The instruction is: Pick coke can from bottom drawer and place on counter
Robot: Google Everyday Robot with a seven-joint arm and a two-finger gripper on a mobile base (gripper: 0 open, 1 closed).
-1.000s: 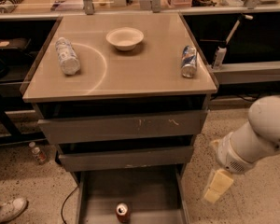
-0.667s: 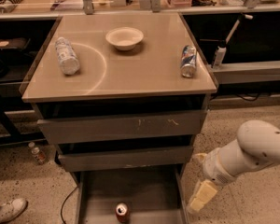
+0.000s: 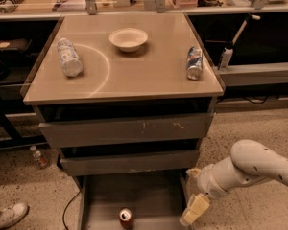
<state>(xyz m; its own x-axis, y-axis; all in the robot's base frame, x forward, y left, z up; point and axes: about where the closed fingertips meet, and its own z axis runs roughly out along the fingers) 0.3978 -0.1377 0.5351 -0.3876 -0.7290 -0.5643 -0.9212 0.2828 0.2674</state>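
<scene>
Hand [image 3: 194,211] is hanging at the near right corner of the open bottom drawer [image 3: 134,190], beside its right wall. It is carrying nothing, and it is fully open. Coke can [image 3: 126,218] is standing upright on the drawer floor at the near edge, left of the hand and apart from it.

Step, as I am judging it: reaching for the can. Best done travelling left and low, clearing the drawer front above, then gripping the can mid-body and keeping it upright.

Arm [image 3: 249,169] is stretching in from the right, bent, with the wrist pointing down and left. Worktop [image 3: 134,75] is sitting well above.
</scene>
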